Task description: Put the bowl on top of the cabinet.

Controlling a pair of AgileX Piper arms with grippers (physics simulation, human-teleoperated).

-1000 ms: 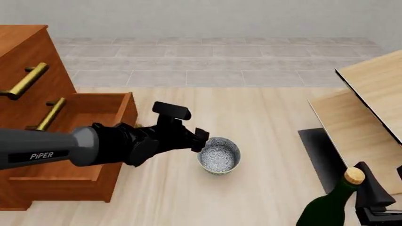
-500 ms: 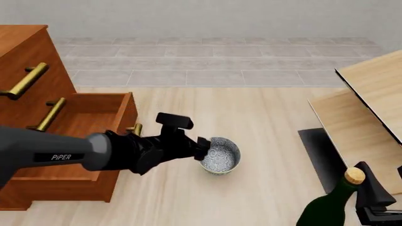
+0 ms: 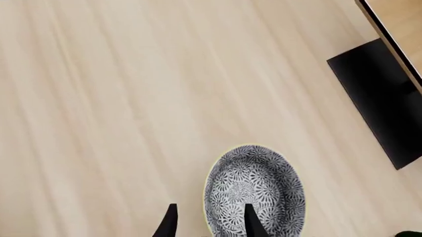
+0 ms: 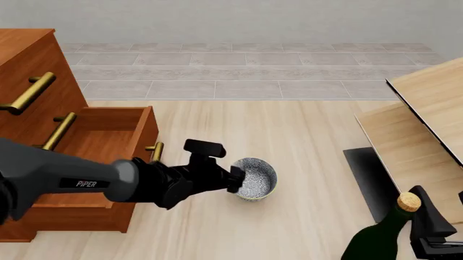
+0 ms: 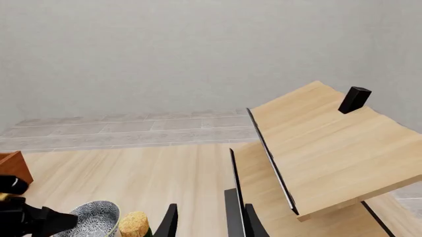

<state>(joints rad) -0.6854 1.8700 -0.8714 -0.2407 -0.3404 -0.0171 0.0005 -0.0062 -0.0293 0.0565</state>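
The bowl [image 4: 255,177], small, round and speckled inside, stands on the wooden table just right of the cabinet's open drawer [image 4: 108,135]. The reddish-brown cabinet [image 4: 29,59] with brass handles fills the left side. My left gripper [image 4: 235,181] is open at the bowl's left rim. In the left wrist view one finger [image 3: 250,222] is inside the bowl [image 3: 254,190] and the other is outside, so the left gripper [image 3: 209,224] straddles the rim without pinching it. My right gripper [image 4: 434,233] is at the near right, and in its wrist view the right gripper [image 5: 209,224] is open and holds nothing.
A dark green bottle with a cork [image 4: 383,233] stands right beside my right gripper. Pale wood furniture with black edges [image 4: 419,124] and a black base [image 4: 369,179] takes up the right side. The lower drawer juts out toward the bowl.
My left arm has come lower and a little right, bringing its fingers down over the bowl's left rim. The bowl and right arm have not moved.
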